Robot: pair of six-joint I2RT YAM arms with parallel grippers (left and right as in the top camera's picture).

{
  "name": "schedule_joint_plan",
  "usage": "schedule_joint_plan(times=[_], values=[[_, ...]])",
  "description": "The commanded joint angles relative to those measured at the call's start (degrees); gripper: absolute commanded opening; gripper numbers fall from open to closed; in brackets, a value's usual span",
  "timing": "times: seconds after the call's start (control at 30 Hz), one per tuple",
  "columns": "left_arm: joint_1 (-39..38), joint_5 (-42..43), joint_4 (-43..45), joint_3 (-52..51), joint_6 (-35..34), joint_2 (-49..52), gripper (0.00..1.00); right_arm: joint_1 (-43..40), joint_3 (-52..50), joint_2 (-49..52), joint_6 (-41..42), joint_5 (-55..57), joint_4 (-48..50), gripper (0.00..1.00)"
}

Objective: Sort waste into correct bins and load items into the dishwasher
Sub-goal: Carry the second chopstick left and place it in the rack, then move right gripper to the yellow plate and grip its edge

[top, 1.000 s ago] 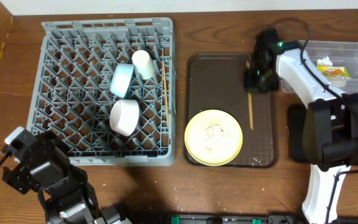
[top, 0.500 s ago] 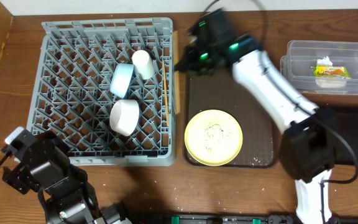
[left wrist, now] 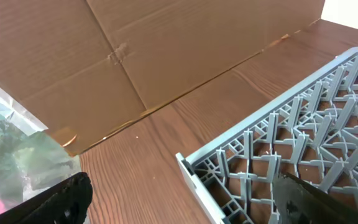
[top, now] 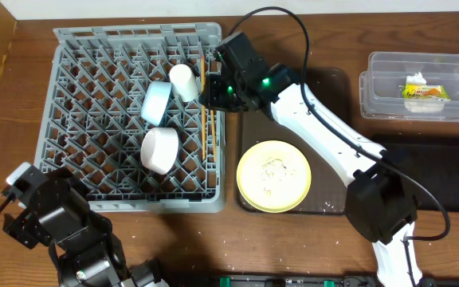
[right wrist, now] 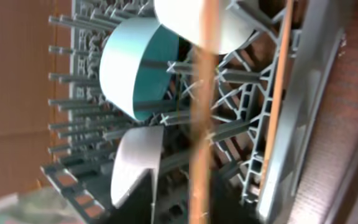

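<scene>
My right gripper (top: 211, 90) (right wrist: 202, 210) hovers over the right side of the grey dishwasher rack (top: 94, 48). Its dark fingers sit close against a wooden chopstick (top: 204, 119) (right wrist: 202, 112) that points along the rack. The other chopstick (top: 212, 131) (right wrist: 279, 93) lies in the rack beside it. A white cup (top: 183, 80), a blue bowl (top: 156, 102) and a pale bowl (top: 159, 150) stand in the rack. The yellow plate (top: 274, 175) carries rice grains. My left gripper (left wrist: 185, 210) is open and empty by the rack's corner.
The plate rests on a dark brown tray (top: 333, 119). A clear tub (top: 453, 112) at the far right holds the crumpled wrapper (top: 425, 90). A black tray (top: 445, 171) lies below it. Brown cardboard (left wrist: 73, 56) stands left of the rack.
My right arm has swung left from the brown tray to the rack's right side, carrying the chopstick. The left arm has not moved.
</scene>
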Motion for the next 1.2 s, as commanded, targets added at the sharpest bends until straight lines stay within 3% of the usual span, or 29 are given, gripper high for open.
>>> schedule_joint_plan(times=[0.0,0.37,0.57,0.7,0.87,0.93,1.03,1.17], values=[[0.2,-0.7,-0.1,1.3,0.4,-0.1,0.94,-0.1,0.2,0.9,-0.1,0.9,0.2,0.38],[0.2,-0.7,-0.1,1.3,0.4,-0.1,0.94,-2.3,0.4,-1.4,-5.4,0.7,-1.9,0.41],[0.2,-0.7,-0.1,1.3,0.4,-0.1,0.94,-9.2,0.4,-5.8,-12.1,0.6,-13.7,0.68],[0.2,-0.7,-0.1,1.3,0.4,-0.1,0.94,-13.6,0.4,-6.3,-18.4,2.0,-24.0,0.76],[0.2,-0.7,-0.1,1.3,0.4,-0.1,0.94,-17.1,-2.6,-6.1,-20.4,16.2,-35.6,0.7],[0.2,-0.7,-0.1,1.3,0.4,-0.1,0.94,-17.2,-6.2,-6.1,-24.9,15.4,-35.8,0.68],[0.2,-0.7,-0.1,1.3,0.4,-0.1,0.94,-16.5,-12.2,-6.1,-27.3,13.6,-33.3,0.51],[0.2,-0.7,-0.1,1.3,0.4,-0.1,0.94,-16.3,-19.3,-6.1,-28.8,13.0,-28.6,0.48]])
